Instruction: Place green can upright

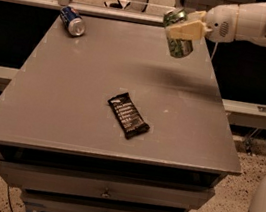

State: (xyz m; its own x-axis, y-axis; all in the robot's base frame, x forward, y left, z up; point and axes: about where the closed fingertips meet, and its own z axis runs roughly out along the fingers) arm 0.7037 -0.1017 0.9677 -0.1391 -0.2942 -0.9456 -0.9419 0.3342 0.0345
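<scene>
The green can with silvery marks hangs in the air above the far right part of the grey table, tilted, its silver base pointing down and towards me. My gripper is shut on the green can, its pale fingers clamped across the can's middle. The white arm reaches in from the upper right. A shadow of the can lies on the table below it.
A blue can with red-and-white marks lies on its side at the table's far left corner. A black snack bar wrapper lies flat near the table's middle. Drawers sit under the front edge. A rail runs behind the table.
</scene>
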